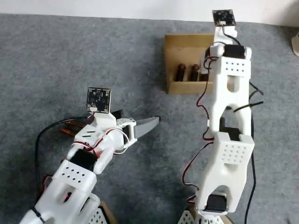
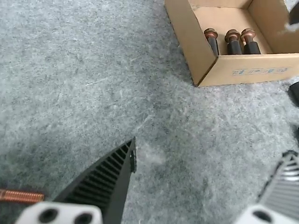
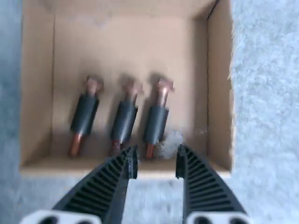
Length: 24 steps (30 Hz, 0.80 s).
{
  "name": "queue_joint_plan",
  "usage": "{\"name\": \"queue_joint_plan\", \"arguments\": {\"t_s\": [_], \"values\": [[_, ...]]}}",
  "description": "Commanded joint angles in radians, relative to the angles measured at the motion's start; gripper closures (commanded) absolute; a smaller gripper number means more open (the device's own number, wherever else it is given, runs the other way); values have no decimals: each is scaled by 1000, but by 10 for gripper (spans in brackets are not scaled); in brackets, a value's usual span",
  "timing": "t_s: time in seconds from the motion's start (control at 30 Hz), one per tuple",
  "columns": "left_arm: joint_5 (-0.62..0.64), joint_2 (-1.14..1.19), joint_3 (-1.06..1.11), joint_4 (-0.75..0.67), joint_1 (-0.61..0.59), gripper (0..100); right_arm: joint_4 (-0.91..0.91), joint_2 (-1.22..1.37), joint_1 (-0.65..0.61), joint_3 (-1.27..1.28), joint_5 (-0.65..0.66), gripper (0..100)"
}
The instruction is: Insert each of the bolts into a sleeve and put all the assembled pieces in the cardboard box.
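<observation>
Grey carpet (image 1: 46,56) covers the table under both arms. Farthest left we find a copper-coloured threaded bolt (image 2: 18,196) lying flat. It sits behind the tips of the left gripper (image 2: 210,158), close beside the root of its ribbed jaw on the side away from the other arm. We see only its threaded end, and its long axis runs roughly crosswise to the way the claw points. That claw is spread wide and holds nothing. Well ahead of it, and off toward the other arm, stands the cardboard box (image 2: 252,71). Inside we count three assembled pieces (image 3: 124,119), each a bolt in a dark sleeve, lying side by side with parallel axes. Their heads point away from the right gripper (image 3: 156,161) and their threaded ends toward it. The right claw hovers over the box's near wall, partly open and empty, and the nearest piece lies just beyond its tips. We judge that the next move turns on the loose bolt. The left arm is much the nearer, but the bolt lies behind and beside its claw, so it would have to draw back and swing round, closing across the shaft rather than along it.
</observation>
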Motion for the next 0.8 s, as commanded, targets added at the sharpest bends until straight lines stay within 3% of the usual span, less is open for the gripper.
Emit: {"name": "queue_joint_plan", "arguments": {"t_s": [0.0, 0.3, 0.77], "values": [[-8, -4, -7, -23, -4, 575, 134, -54, 39, -107, 69, 886], [-8, -4, -7, -23, -2, 575, 243, -51, 160, -128, 221, 886], [-8, -4, -7, -23, -2, 575, 242, 171, 209, -136, 227, 886]]}}
